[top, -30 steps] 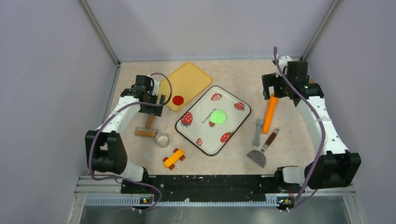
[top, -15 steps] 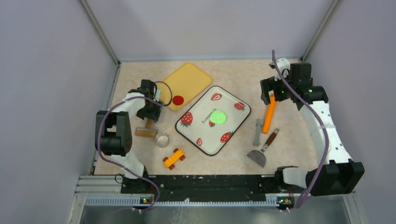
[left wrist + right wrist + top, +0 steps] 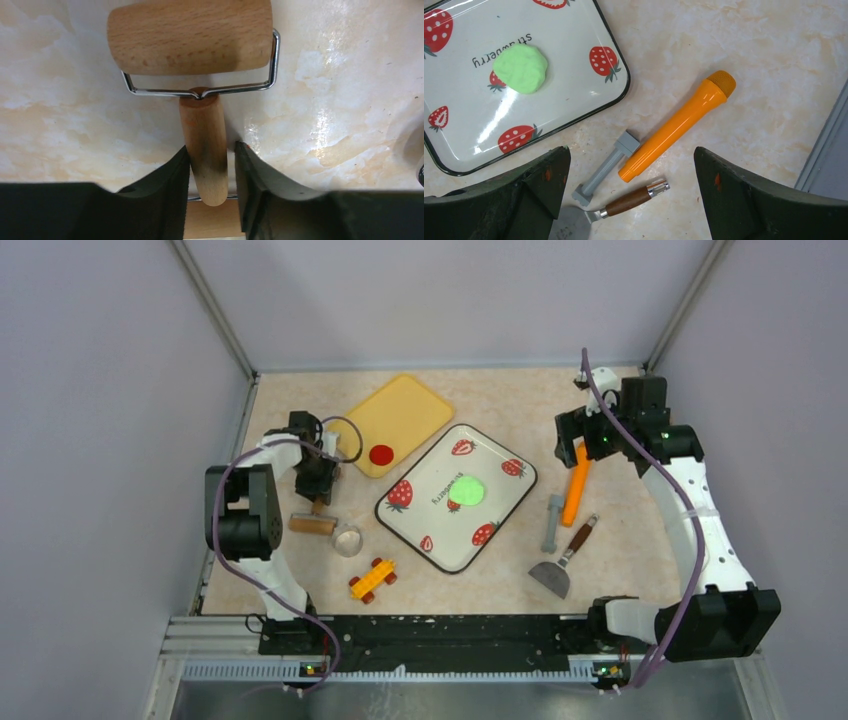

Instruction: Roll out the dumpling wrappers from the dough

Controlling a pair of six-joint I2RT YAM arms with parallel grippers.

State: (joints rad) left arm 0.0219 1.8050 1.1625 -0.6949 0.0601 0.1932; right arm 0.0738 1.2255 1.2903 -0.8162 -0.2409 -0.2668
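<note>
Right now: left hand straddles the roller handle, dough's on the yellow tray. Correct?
One thing is off. The dough sits on the strawberry tray, not the yellow tray, which holds only a red disc; see the top view. The left hand does straddle the roller handle.

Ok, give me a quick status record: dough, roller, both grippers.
dough: one rounded green lump on the strawberry tray
rolling pin: lying on the table
left gripper: jaws either side of the pin's handle, slim gap on one side
right gripper: wide open, empty, above the orange toy microphone
wrappers: none visible
</note>
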